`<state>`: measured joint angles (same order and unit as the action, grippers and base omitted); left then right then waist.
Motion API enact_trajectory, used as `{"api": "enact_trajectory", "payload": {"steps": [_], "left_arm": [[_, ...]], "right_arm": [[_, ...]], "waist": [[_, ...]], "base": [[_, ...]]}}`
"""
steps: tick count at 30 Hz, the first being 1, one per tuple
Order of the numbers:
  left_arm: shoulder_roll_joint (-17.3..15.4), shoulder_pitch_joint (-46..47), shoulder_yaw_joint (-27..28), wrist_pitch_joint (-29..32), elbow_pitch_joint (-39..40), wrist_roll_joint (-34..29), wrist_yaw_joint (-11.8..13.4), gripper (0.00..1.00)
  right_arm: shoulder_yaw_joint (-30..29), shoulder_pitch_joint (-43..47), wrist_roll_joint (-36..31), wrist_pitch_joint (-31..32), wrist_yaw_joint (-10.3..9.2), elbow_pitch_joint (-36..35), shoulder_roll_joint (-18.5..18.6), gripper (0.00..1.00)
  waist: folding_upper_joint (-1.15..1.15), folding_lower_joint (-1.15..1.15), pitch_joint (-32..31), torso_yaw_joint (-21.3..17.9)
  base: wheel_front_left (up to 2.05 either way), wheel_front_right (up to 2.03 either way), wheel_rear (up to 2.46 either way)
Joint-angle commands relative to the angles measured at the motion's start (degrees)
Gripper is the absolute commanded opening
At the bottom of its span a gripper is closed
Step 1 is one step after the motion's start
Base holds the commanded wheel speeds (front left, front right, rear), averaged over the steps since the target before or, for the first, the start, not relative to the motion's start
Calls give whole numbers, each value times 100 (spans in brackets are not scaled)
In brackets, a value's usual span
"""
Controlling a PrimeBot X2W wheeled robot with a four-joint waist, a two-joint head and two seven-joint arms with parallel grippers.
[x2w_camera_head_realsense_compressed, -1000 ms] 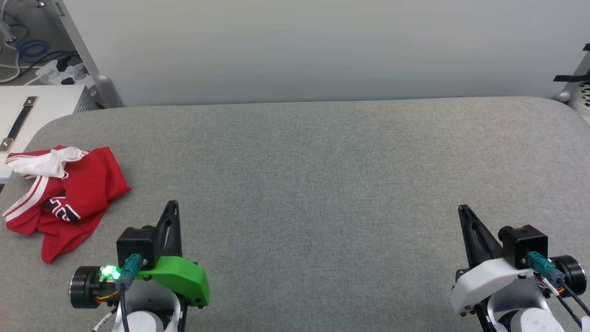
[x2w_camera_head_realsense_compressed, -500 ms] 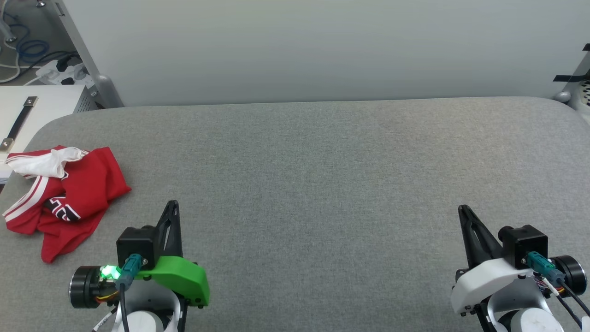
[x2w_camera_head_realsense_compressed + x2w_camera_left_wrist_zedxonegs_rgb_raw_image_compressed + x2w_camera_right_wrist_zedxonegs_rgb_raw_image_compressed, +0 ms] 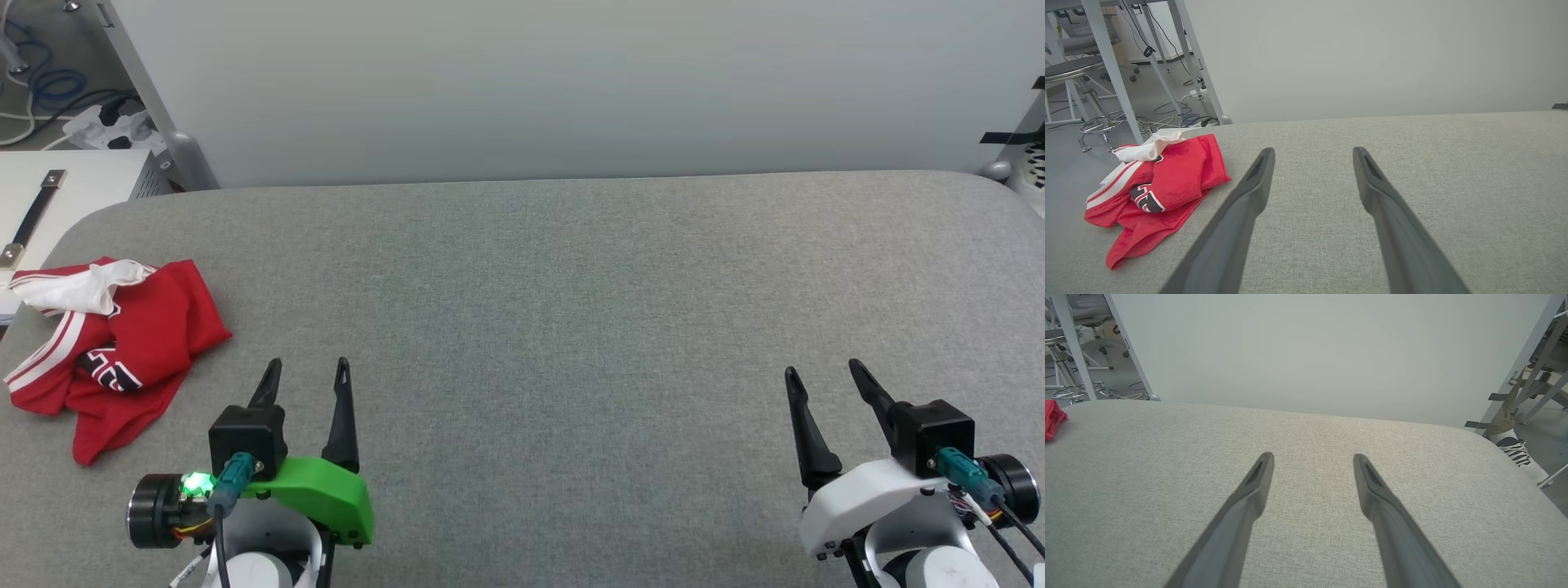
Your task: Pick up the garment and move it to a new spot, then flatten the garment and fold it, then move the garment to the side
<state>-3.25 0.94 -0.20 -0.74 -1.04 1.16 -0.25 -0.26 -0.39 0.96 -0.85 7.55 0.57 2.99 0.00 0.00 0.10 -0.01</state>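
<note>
Since the crumpled red-and-white jersey shirt (image 3: 139, 335) lies at the left edge of the grey fabric table (image 3: 571, 327), the nearby left hand (image 3: 308, 363), wide open and empty like the right hand (image 3: 821, 367), should pinch a raised fold.

The garment (image 3: 114, 347), a small red jersey with white sleeves and black print, lies crumpled at the grey table's (image 3: 571, 327) left edge.

The garment (image 3: 155, 318) bears black characters (image 3: 110, 369) outlined in white on its crumpled red cloth; folds hide most of them, so they cannot be read with certainty. Nothing else legible appears.
</note>
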Motion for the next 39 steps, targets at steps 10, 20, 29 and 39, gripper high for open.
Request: {"api": "enact_trajectory", "payload": {"steps": [10,20,29,39], "left_arm": [[6,15,-74,-171,-111,142,12,100],[9,28,-114,-292,-185,265,-14,100],[12,37,-124,-397,-153,344,-34,100],[15,31,-151,-515,-35,417,-81,100]], "right_arm": [[-67,-3,143,-176,-1,98,-2,100],[-61,-14,284,-296,-2,56,-3,100],[-15,-17,320,-400,-2,-23,-4,100],[-3,-12,402,-516,-3,-147,-5,100]], "waist": [[0,0,16,1],[0,0,30,8],[0,0,49,26],[0,0,66,44]], "base": [[0,0,0],[0,0,0],[0,0,0],[0,0,0]]}}
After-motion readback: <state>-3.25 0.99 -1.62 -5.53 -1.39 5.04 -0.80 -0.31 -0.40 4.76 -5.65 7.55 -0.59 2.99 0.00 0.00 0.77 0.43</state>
